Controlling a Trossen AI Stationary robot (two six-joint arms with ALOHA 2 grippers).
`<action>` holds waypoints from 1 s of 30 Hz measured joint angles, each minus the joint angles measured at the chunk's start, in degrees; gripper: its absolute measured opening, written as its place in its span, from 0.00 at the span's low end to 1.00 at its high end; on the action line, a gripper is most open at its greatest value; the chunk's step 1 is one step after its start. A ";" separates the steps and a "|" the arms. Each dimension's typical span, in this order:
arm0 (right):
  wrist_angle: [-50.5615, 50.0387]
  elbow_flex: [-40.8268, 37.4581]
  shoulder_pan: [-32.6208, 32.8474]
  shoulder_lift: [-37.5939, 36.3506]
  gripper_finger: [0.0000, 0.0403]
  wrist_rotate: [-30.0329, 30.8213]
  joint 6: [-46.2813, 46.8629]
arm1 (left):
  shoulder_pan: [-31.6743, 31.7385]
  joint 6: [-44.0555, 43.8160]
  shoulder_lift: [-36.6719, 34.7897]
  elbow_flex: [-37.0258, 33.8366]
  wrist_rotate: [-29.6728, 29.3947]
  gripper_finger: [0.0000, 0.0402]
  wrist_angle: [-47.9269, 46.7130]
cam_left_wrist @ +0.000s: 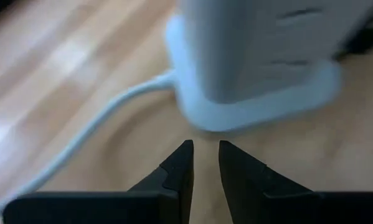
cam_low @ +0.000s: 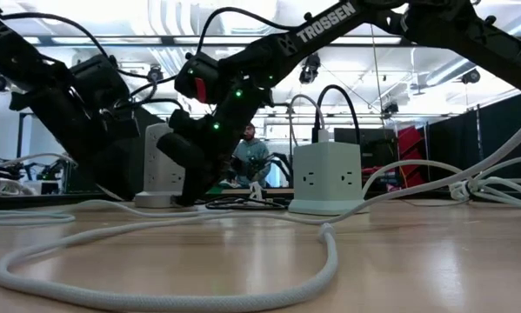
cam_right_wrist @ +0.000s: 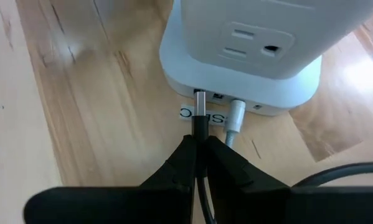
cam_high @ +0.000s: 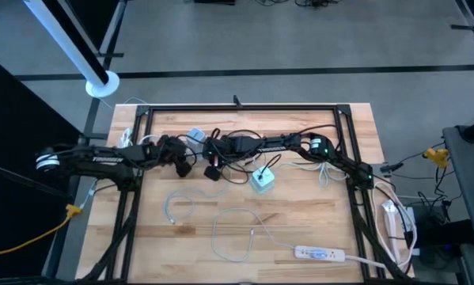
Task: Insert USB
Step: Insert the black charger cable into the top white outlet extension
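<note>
Two grippers meet at the far middle of the table [cam_high: 300,222], at a white power tower [cam_right_wrist: 242,50]. The right gripper [cam_right_wrist: 200,149] is clamped on a black USB plug [cam_right_wrist: 199,118], whose metal tip sits right at a port in the tower's base, beside a white plug [cam_right_wrist: 234,115] already seated there. The left gripper [cam_left_wrist: 205,165] stands just beside the tower's other side with its fingers nearly together and nothing between them.

The likely failure is a tip slightly off the slot, catching the port's rim. Pushing then could shove the light tower along the wood. The plug could also twist in the pinch, or crowd its white neighbour.
</note>
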 joint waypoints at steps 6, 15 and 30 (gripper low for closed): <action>-0.32 0.04 1.00 -2.46 0.03 0.01 -9.14 | -2.79 0.21 -6.79 0.00 9.53 0.16 -0.40; 0.48 0.14 2.23 -3.40 0.03 0.00 -16.67 | -7.09 4.88 -15.83 0.00 10.22 0.16 4.52; 2.13 2.60 2.80 -3.93 0.03 0.06 -17.94 | -7.09 9.07 -10.54 -0.02 9.50 0.15 9.51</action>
